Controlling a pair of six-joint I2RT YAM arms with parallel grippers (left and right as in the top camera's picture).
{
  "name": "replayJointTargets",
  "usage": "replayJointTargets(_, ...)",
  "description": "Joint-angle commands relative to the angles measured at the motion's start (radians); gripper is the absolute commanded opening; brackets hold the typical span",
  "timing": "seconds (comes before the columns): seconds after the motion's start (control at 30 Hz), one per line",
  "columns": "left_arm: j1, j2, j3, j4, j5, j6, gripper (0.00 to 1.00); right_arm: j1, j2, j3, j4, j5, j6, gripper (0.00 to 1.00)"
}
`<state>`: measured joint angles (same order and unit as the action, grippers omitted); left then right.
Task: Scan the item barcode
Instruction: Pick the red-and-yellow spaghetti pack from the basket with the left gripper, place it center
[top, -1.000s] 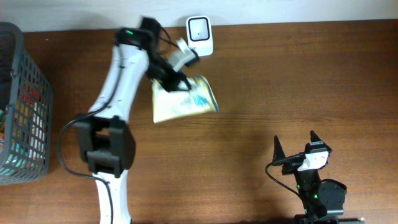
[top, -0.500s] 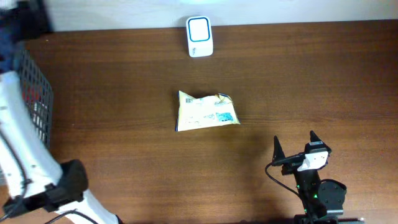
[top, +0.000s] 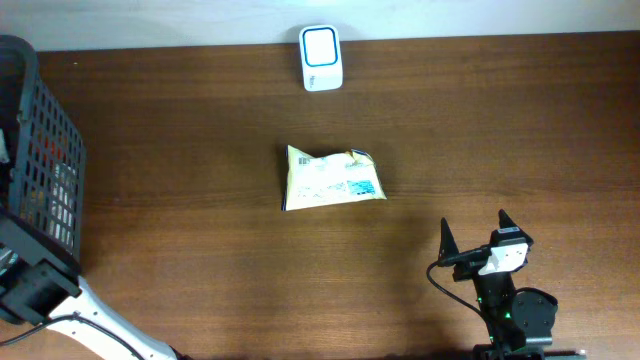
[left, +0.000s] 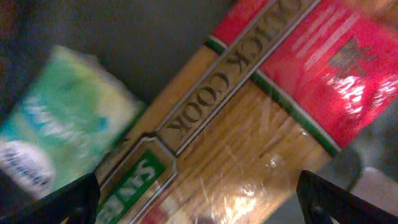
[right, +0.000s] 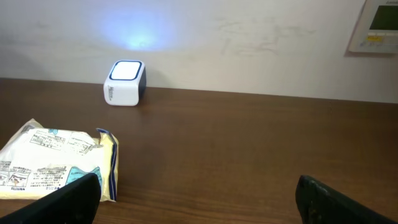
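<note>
lying flat near the middle of the brown wooden table (top: 520, 120) is the pale yellow crinkled snack packet w/ blue print (top: 335, 180), printed side up. white box-shaped barcode scanner w/ a lit window (top: 320, 45) stands at the far edge, well apart from the packet, bare table btwn them. dark grey plastic mesh basket (top: 40, 150) sits at the left edge. right gripper (top: 474, 230) is near the front edge, r of the packet and apart from it, fingers spread wide, pinching nothing; its wrist cam shows the packet low left and the scanner beyond it by the wall. left gripper (left: 199, 202) can't be made out from overhead, only part of its arm (top: 40, 290) at bottom left by the basket. in its wrist cam the two fingertips sit at the bottom corners, spread wide, nothing pinched, above a red & clear spaghetti pack marked quick cook (left: 261, 124) and a green & white soft pack (left: 62, 124) beside it, pic blurred
</note>
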<state>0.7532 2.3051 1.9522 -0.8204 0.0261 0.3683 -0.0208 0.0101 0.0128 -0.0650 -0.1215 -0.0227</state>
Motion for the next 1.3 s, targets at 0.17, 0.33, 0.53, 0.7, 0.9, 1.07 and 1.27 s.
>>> replayJointTargets(0.17, 0.003, 0.166, -0.007, 0.016, 0.011, 0.127, 0.86, -0.005, -0.006, -0.007, -0.002, -0.002, 0.004, 0.99)
replayJointTargets(0.33, 0.003, 0.166, 0.032, 0.024, 0.012, 0.127, 0.00, -0.005, -0.006, -0.007, -0.002, -0.002, 0.004, 0.99)
replayJointTargets(0.53, 0.003, 0.009, 0.219, -0.006, 0.012, 0.096, 0.00, -0.005, -0.006, -0.007, -0.002, -0.002, 0.004, 0.99)
replayJointTargets(0.7, 0.003, -0.323, 0.360, 0.035, 0.012, 0.008, 0.00, -0.005, -0.006, -0.007, -0.002, -0.002, 0.004, 0.99)
replayJointTargets(0.9, -0.084, -0.666, 0.360, -0.077, 0.570, -0.163, 0.00, -0.005, -0.006, -0.007, -0.002, -0.002, 0.004, 0.99)
replayJointTargets(1.07, -0.535, -0.564, 0.163, -0.468, 0.419, -0.196, 0.00, -0.005, -0.006, -0.007, -0.002, -0.002, 0.004, 0.99)
replayJointTargets(1.27, -0.759, -0.406, -0.380, -0.068, 0.284, -0.420, 0.00, -0.005, -0.006, -0.007, -0.002, -0.002, 0.004, 0.99)
